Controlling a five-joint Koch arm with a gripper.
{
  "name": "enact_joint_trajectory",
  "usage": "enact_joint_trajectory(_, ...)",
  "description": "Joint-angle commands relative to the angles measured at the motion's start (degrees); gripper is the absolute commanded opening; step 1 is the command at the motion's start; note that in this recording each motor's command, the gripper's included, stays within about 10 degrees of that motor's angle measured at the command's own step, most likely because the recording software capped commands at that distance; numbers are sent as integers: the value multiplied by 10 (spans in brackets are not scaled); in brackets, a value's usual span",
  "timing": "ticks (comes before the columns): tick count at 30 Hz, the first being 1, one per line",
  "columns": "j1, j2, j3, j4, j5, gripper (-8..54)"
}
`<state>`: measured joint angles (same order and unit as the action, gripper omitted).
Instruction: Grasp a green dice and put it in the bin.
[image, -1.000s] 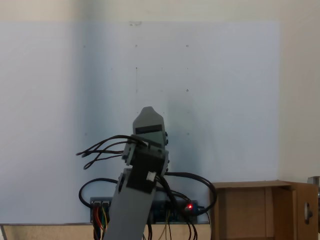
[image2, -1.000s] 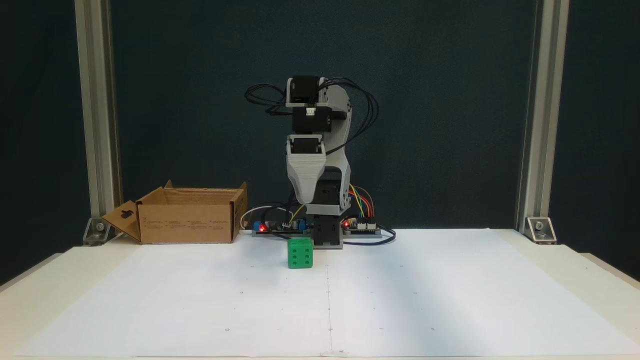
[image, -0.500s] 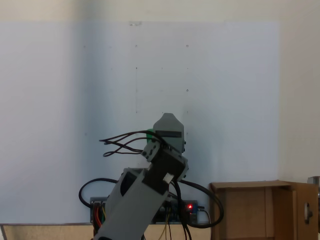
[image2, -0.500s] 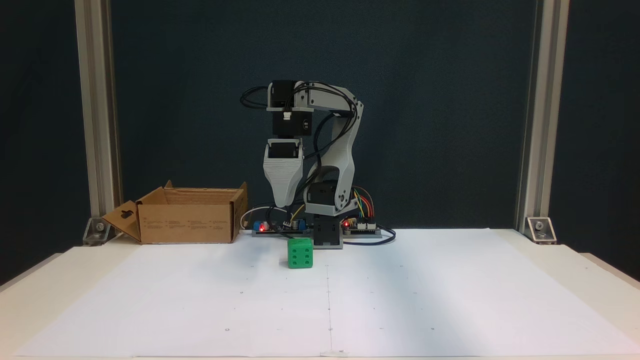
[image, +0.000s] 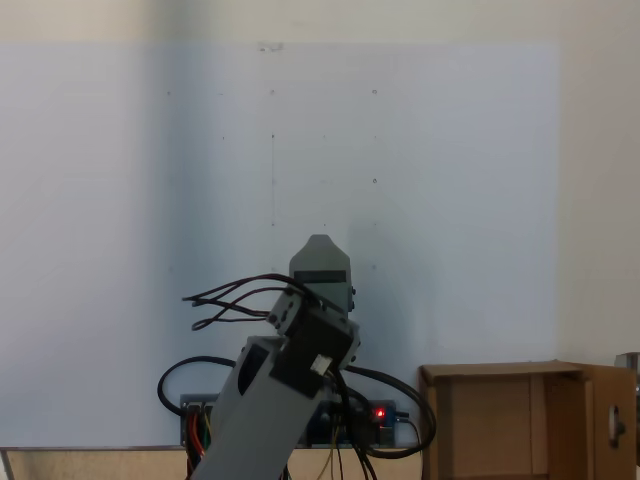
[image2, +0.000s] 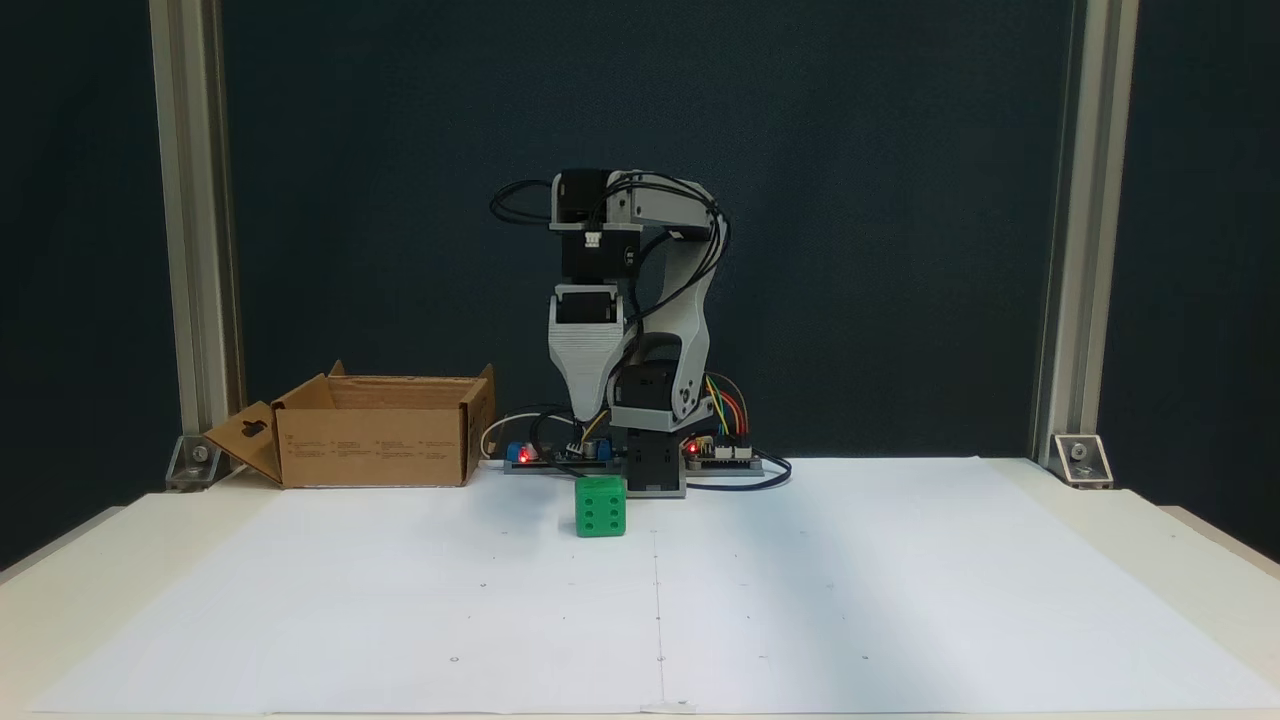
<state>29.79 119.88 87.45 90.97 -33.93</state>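
The green dice (image2: 600, 506) rests on the white paper just in front of the arm's base, with several pips on its front face. The grey gripper (image2: 584, 414) hangs tip down above it, slightly left of the dice and roughly one dice height clear of its top. Only a single tapered tip shows, so the jaws' stand is unclear. Seen from behind and above, the gripper (image: 318, 246) covers the dice. The brown cardboard bin (image2: 375, 433) stands open at the back left of the table, and its rim (image: 500, 370) also appears at the lower right from behind.
Circuit boards with red lights (image2: 523, 456) and coloured wires (image2: 722, 400) lie around the arm's base (image2: 655, 470). Aluminium posts (image2: 195, 240) stand at both back corners. Black cables (image: 230, 300) loop off the wrist. White paper (image2: 800, 600) covers the table.
The gripper swung left over the last second, then came back a little to the right, ending nearer above the dice. A green sliver seen from behind is now covered.
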Motion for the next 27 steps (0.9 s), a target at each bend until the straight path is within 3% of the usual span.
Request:
enact_joint_trajectory(1,-11,15,-6,19,-15,453)
enact_joint_trajectory(27,-56,-37,116,-91,54,451)
